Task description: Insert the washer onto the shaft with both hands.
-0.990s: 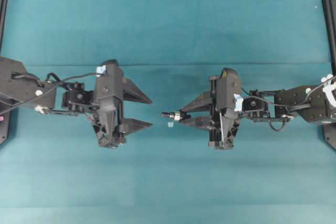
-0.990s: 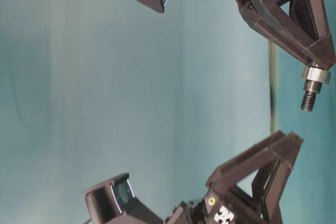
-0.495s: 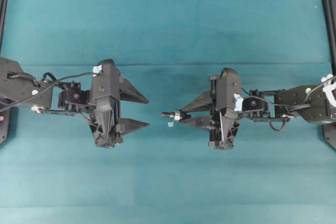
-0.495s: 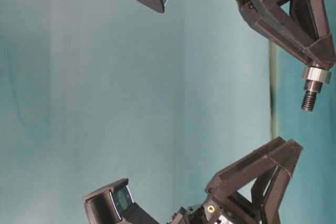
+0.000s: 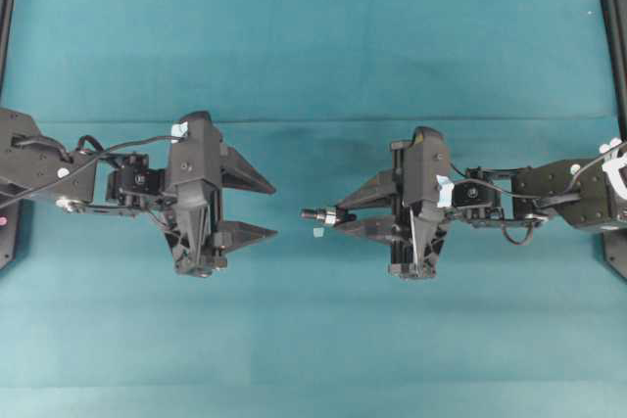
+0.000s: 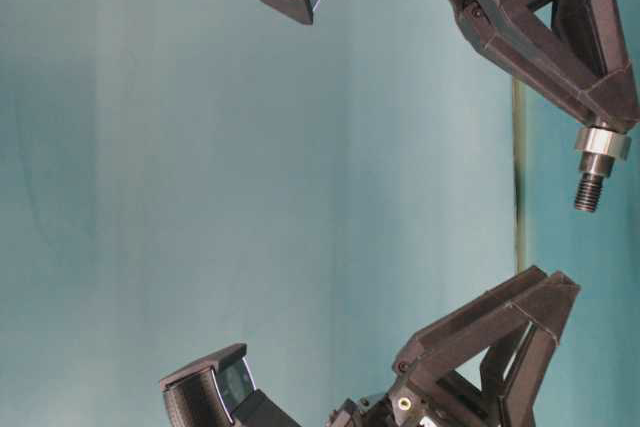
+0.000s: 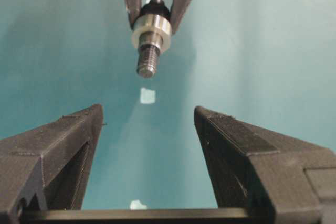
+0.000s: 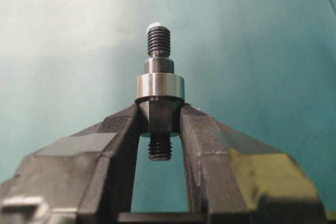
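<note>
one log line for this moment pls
washer: on shaft | right gripper: shut on shaft | left gripper: open, empty, apart from shaft

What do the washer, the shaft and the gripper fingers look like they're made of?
Washer: bright polished metal, likely steel, with mirror-like highlights. Shaft: darker grey metal, matte, with cut threads at both ends. Right gripper fingers: matte black plastic, probably 3D-printed judging by the faint layer lines; the left gripper looks the same.

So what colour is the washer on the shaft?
Shiny silver, against the dark grey shaft. The washer shows best in the right wrist view.
</note>
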You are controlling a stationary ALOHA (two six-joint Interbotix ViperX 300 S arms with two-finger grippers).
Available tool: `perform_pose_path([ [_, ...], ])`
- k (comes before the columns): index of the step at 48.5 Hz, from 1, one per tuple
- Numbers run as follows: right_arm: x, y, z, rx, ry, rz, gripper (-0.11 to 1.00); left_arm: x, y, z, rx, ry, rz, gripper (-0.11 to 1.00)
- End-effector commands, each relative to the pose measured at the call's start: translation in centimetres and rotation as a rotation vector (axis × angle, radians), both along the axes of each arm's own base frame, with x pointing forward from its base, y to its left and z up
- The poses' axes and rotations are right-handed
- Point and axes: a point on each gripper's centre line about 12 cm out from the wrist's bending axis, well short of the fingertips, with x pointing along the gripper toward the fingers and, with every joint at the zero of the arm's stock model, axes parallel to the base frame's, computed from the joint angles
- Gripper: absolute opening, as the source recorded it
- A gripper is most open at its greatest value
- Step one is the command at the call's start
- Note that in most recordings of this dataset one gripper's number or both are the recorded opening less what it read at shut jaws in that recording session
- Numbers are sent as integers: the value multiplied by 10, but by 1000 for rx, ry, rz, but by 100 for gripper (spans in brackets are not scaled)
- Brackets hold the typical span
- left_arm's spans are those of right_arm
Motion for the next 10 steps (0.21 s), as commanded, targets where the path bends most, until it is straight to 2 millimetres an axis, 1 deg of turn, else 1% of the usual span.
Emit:
perform_pose_path([
  [1,4,0,8,10,-29,-5,0,3,0,10,-1,-32,0,78],
  [10,4,0,8,9,-29,-6,0,2,0,9,1,-31,-1,78],
])
